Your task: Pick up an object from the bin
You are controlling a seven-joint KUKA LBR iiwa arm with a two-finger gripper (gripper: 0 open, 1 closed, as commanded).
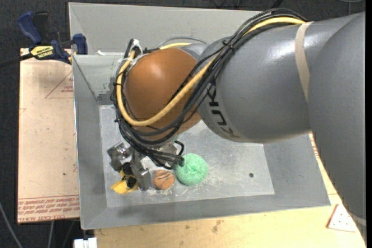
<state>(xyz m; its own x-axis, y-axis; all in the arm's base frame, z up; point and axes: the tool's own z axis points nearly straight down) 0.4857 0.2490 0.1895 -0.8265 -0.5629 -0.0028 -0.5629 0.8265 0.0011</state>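
— Bin (203,209) front wall first: what lies just behind it?
— Three small things in a row on the floor. Take the fuzzy green ball (192,169) as the marker. Touching its left side, or very nearly, sits a round brown piece (164,179). Further left of the ball, past the claw, lies a small yellow thing (121,186) with a dark patch.
— And the claw?
— The gripper (137,170) is down at the floor left of the green ball, between the brown piece and the yellow thing, close against both. Whether it touches either I cannot tell.
— Apart, together, or clamped on something?
— I cannot tell. Its metal parts are crowded under black cables, and nothing is plainly seen held in it.
— So which thing is it at?
— The brown piece and the yellow thing are nearest. The green ball lies just to the side of it, free on the floor.
— Behind that?
— Above and behind the ball swells the rounded orange cover (157,87) of the wrist, with a yellow cable (174,106) and black ones looped round it. Behind and right of the ball, the thick grey arm (279,84) crosses the far part of the bin.
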